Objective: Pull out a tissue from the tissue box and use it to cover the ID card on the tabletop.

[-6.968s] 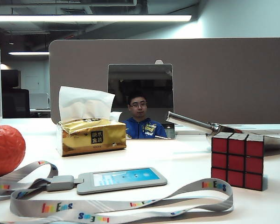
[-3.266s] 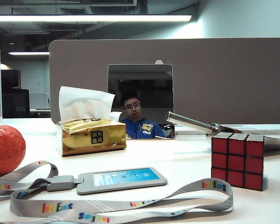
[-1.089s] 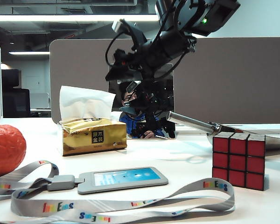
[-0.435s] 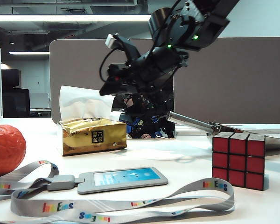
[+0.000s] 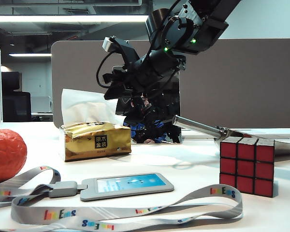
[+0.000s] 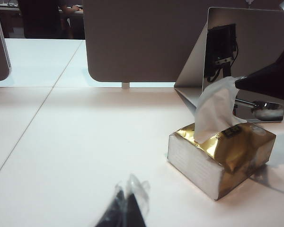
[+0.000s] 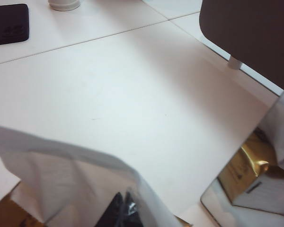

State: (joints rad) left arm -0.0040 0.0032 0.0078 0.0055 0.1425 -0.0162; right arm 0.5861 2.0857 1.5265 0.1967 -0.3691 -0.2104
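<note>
Both of my grippers have their jaws shut: the right gripper (image 7: 125, 210) is pinched on the white tissue (image 7: 71, 175) standing out of the tissue box (image 5: 97, 141), while the left gripper (image 6: 125, 210) holds nothing and hangs low over bare tabletop (image 6: 85, 156), well short of the box.

From the exterior view I see the right arm (image 5: 154, 63) slanting down from the upper right, its tip meeting the tissue's upper right edge above the gold pack. That pack sits toward the far left of the tabletop, with a mirror (image 5: 159, 96) propped just behind and to its right; the arm crosses in front of the mirror and hides much of it. A long metal utensil (image 5: 203, 128) lies toward the far right edge.

Near the front edge the ID card (image 5: 128, 185) lies flat and uncovered, face up, clipped to a grey lanyard (image 5: 135, 210) that loops along the front edge. A red-faced puzzle cube (image 5: 246, 166) stands at the right, just beside the lanyard loop, and an orange-red lumpy object (image 5: 5, 154) rests at the left edge. Nothing lies between box and card.
</note>
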